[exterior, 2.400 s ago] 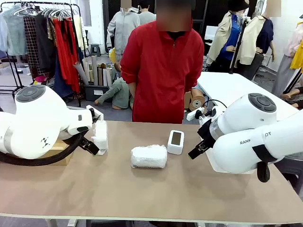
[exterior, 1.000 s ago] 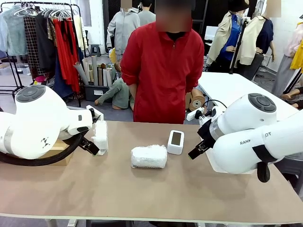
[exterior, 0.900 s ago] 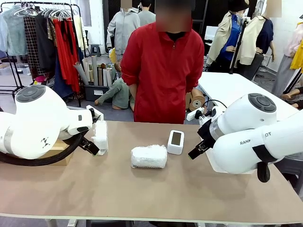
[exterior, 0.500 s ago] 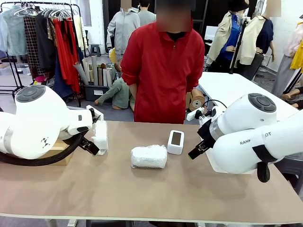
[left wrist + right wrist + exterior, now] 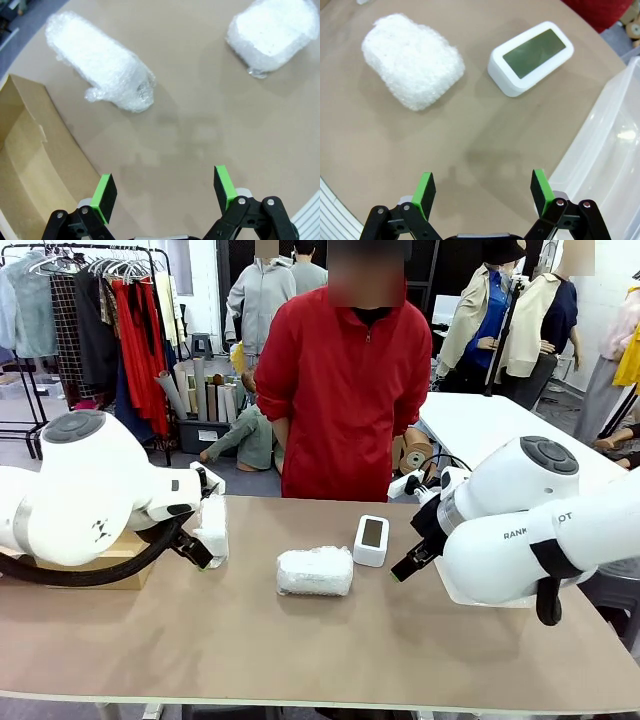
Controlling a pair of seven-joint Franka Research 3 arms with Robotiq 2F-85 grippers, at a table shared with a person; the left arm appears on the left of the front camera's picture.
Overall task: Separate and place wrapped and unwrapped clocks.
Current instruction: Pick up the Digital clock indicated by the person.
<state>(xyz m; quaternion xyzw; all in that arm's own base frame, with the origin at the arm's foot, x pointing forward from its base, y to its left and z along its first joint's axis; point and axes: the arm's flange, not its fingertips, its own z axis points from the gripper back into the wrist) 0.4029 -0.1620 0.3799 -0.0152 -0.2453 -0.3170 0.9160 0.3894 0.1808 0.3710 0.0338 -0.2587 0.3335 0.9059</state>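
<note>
Clerk: Entry one, your jaws?

Robot: My left gripper (image 5: 165, 189): jaws wide, nothing between the green pads, bare table (image 5: 200, 130) under them. My right gripper (image 5: 482, 190): the same, wide and empty, over bare tabletop.

Clerk: Entry two, wrapped stock?

Robot: Two pieces, both in white bubble-wrap, both lying on the table. The left bundle (image 5: 212, 528) lies on my left side, just beside the open box (image 5: 120, 558); my left wrist camera has it ahead of my left fingers, near the box's corner. The middle bundle (image 5: 315, 571) lies about mid-table, well apart from the left one. Neither gripper touches either piece.

Clerk: Entry three, unwrapped stock?

Robot: One clock (image 5: 371, 539), white, rounded, grey screen turned towards me. It sits just beside the middle bundle, on that bundle's right and a little farther across the table, with a narrow gap between them. My right wrist camera has both ahead of my right fingers, bundle to one side, clock to the other.

Clerk: Entry four, containers?

Robot: One brown cardboard box, at my left edge of the table. One clear tub (image 5: 605, 150), close by my right gripper.

Clerk: Anyone present?

Robot: One person (image 5: 345, 390) in a red top, standing at the far side, behind the clock.
</note>
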